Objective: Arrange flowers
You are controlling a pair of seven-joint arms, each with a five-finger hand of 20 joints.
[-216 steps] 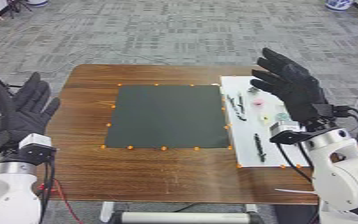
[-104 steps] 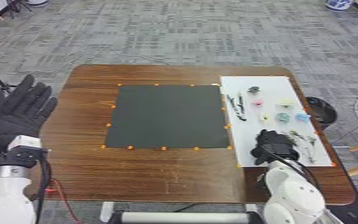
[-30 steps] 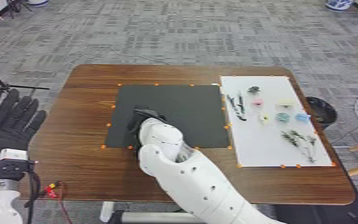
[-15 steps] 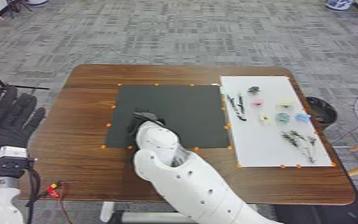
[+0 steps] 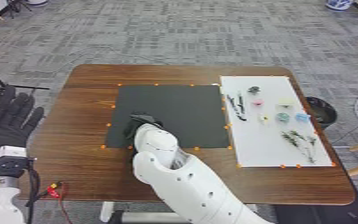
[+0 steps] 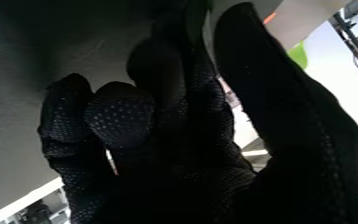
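Bench (image 5: 78,165): brown wood with rounded corners; a broad band of it runs along the near side, a narrower strip beyond the mat, and more wood between the mat and the left edge.
Mat (image 5: 162,95): dark, squared to the bench, its rim dotted with orange marks (image 5: 103,146); its right side lies just beside the board.
Board (image 5: 255,160): white, set lengthwise from far to near, close to the bench's right edge, where a black bin (image 5: 322,112) stands just outside.
Sprigs (image 5: 298,137): on the board's nearer half, green tops toward the far side, thin stems slanting toward the near right.
Dark stems (image 5: 239,107): along the board's left side, long axes running far to near with a slight slant.
Blooms: gathered on the board between the dark stems and its right edge, a dark green rosette (image 5: 254,90) farthest, then a pink bloom (image 5: 257,102) and a pale yellow-green one (image 5: 285,105), with white (image 5: 265,118), teal (image 5: 283,117) and blue (image 5: 302,118) nearer.
Right hand (image 5: 143,120): over the mat's left half, its white arm (image 5: 193,180) crossing the near edge; the hand is nearly closed, but what it grips and whether it touches the mat cannot be told. A sliver of green (image 6: 299,54) shows beside the glove in the right wrist view.
Left hand (image 5: 7,130): off the bench's left edge, fingers straight and spread, holding nothing.
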